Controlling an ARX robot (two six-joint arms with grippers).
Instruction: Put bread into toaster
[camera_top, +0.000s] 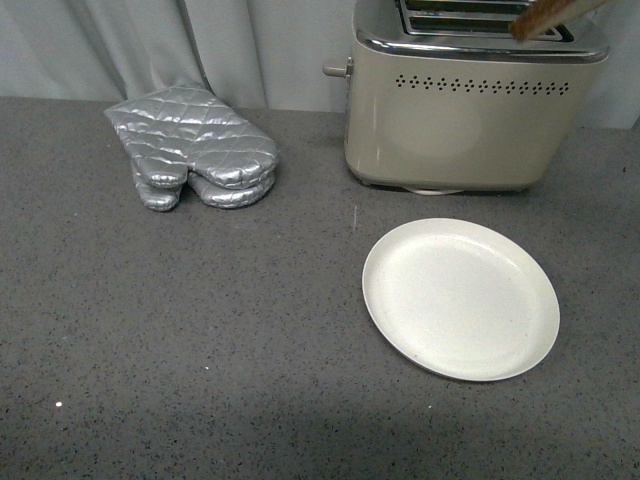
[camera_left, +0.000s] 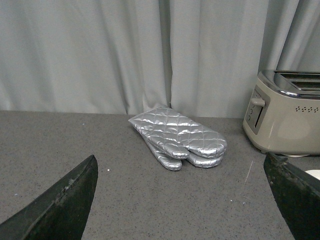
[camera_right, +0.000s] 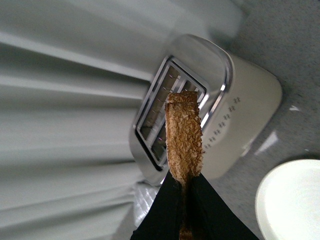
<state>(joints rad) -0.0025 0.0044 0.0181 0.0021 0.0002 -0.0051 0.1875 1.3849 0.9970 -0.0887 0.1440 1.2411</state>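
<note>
"So, which arm had it?"

"Not the left. The left gripper (camera_left: 180, 200) hung spread and empty, well above the counter (camera_left: 130, 195). It faced the oven mitt (camera_left: 180, 140), and the toaster (camera_left: 285, 112) stood off to its right, well apart."

"And the bread?"

"The bread (camera_right: 184, 137) was pinched by one end in the right gripper (camera_right: 185, 182), above the toaster's top."

"Pointing how?"

"Its long axis ran straight out from the jaws toward the slots (camera_right: 165, 107), with the thin crust edge facing the wrist camera. From the front it slanted, low end leftward over the slots, rising rightward out of view."

"Was it in?"

"I'd judge not. It looked to need tipping upright, squaring with a slot, then lowering."
</note>
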